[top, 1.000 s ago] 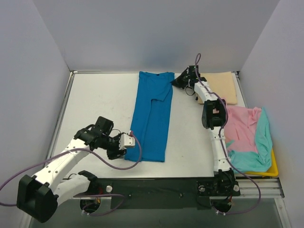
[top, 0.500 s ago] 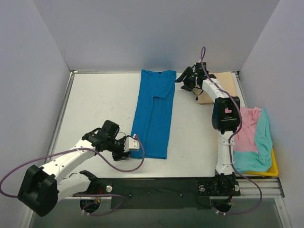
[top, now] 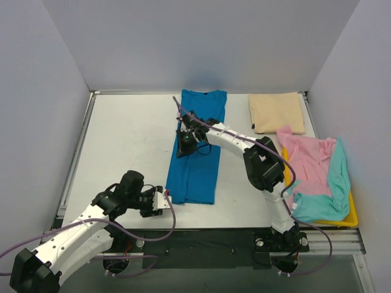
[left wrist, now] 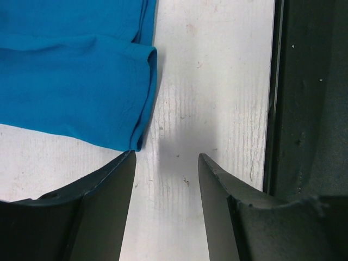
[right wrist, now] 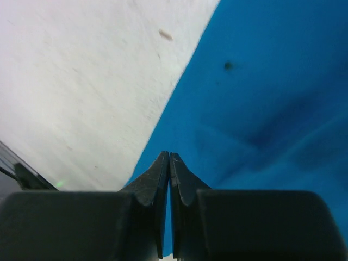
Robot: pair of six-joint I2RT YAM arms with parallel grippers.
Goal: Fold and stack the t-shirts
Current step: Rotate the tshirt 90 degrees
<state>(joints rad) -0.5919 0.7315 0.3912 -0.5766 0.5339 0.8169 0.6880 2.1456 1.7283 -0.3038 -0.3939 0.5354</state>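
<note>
**Asker:** Where does the shirt lie against your pincers?

**Me:** The bright blue cloth t-shirt (top: pixel 195 174), folded into a long narrow strip, lies flat on the white tabletop (top: pixel 128 140). My left pincer (left wrist: pixel 166 157) sits at that shirt's near left corner. The corner lies just beside my left fingertip, and only bare tabletop shows between my fingers. That pincer stands moderately wide and holds nothing. My right pincer (right wrist: pixel 169 155) is over the blue shirt's left long edge, about halfway along it. Its tips are pressed together. I cannot tell whether any cloth is caught between them.

**Asker:** How many of each thing?

**Me:** Four shirts. To the right of the blue shirt's far end, and apart from it, lies one beige t-shirt (top: pixel 276 113). Farther right of the blue shirt are one pink t-shirt (top: pixel 308 165) and one teal t-shirt (top: pixel 336 183). There is one yellow tray (top: pixel 351 217) under that pair, and I have two pincers.

**Asker:** And how do they look?

**Me:** The blue shirt is soft, with a rounded doubled fold at its corner and faint creases. The beige one is a neat flat rectangle. The pink and teal ones are rumpled and overlapping, draped over the hard-rimmed tray. The tabletop is matt and scuffed. My fingers are black and tapered.
</note>
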